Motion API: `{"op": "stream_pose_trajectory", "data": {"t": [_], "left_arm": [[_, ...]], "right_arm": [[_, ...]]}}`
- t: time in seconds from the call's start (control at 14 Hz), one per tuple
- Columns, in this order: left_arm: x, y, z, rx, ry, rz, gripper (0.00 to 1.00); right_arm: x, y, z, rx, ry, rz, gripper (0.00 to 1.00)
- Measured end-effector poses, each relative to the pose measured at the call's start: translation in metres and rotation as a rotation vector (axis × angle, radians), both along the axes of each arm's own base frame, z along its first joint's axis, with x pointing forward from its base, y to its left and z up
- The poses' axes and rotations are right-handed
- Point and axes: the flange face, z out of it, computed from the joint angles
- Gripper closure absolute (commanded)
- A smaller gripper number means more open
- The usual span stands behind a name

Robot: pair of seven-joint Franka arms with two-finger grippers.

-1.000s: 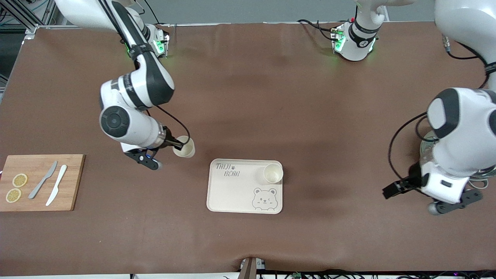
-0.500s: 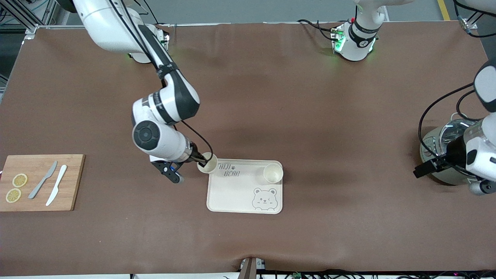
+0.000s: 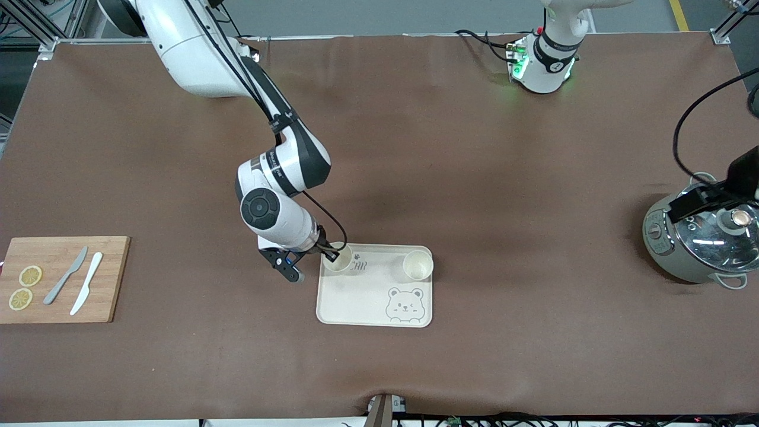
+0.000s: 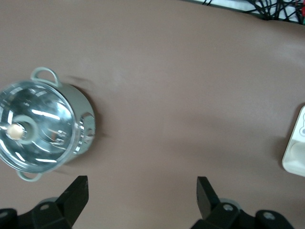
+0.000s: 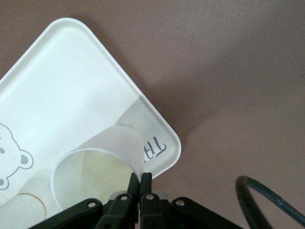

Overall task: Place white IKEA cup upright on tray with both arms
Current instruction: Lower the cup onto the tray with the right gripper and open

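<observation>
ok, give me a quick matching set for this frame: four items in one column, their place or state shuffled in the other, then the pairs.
Items
1. held cup
2. second cup
3. left gripper
4. pot

Places or states
A. open, over the table beside the pot
B. pinched by its rim in the right gripper, over the tray corner with the lettering
C. upright on the tray, at the corner toward the left arm's end
D. on the table at the left arm's end, glass lid on

Pairs: 1-B, 2-C, 3-A, 4-D
</observation>
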Motion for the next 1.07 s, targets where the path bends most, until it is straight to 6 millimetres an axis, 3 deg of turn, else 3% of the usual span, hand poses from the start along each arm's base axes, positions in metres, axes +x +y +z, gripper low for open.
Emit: {"op": "stream_pose_trajectory", "data": {"t": [0.21, 0.29, 0.36, 0.43, 0.5, 0.79, 0.93, 1.07], "left_arm": [[-0.016, 0.03, 0.021, 0.013, -0.002, -0.075, 0.0], [-0.02, 0.035, 0.025, 0.014, 0.002, -0.085, 0.0], [-0.024, 0.036, 0.028, 0.015, 0.011, -0.089, 0.0], [-0.029, 0.034, 0.03, 0.013, 0.028, -0.091, 0.0], [-0.034, 0.031, 0.032, 0.011, 0.052, -0.094, 0.0], [-0.05, 0.022, 0.039, 0.01, 0.087, -0.106, 0.0], [-0.058, 0.012, 0.039, 0.012, 0.095, -0.117, 0.0], [-0.068, -0.003, 0.044, 0.017, 0.092, -0.136, 0.0]], "right_arm": [[0.001, -0.001, -0.011, -0.004, -0.001, -0.004, 0.97], [0.001, -0.001, -0.014, -0.006, 0.001, -0.005, 0.86], [0.001, -0.002, -0.017, -0.007, 0.003, -0.006, 0.6], [0.002, -0.003, -0.018, -0.009, 0.004, -0.007, 0.26], [0.002, -0.003, -0.018, -0.01, 0.004, -0.008, 0.0], [0.009, -0.002, -0.004, -0.005, -0.003, -0.006, 0.0], [0.011, 0.0, 0.021, -0.011, 0.028, 0.008, 0.0], [0.016, -0.014, 0.055, -0.023, 0.07, 0.005, 0.0]]}}
